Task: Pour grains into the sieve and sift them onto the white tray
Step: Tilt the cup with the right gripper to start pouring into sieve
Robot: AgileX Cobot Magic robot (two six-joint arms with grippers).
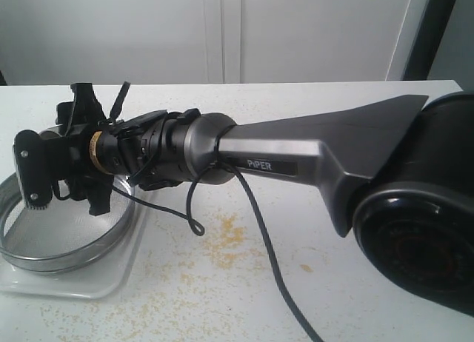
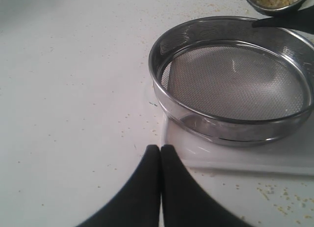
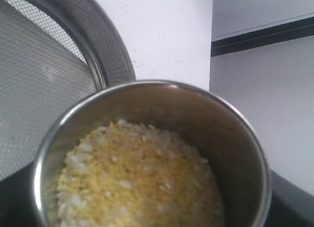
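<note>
The right gripper (image 1: pixel 55 153) seems clamped on the cup (image 3: pixel 221 133), though its fingers are mostly cut off behind the cup. The grains (image 3: pixel 137 173) lie heaped inside, at the sieve (image 2: pixel 162 50) rim. Behind the gripper, its arm (image 1: pixel 348 142) carries a label (image 1: pixel 259 164) reading "PIPER". The left gripper (image 2: pixel 160 149) is pressed together just short of the tray (image 2: pixel 235 156) edge, and the empty sieve sits in the tray beyond. Bare table (image 2: pixel 73 89) lies open beside that gripper. Spilled specks (image 1: pixel 222 238) lie under the right arm.
</note>
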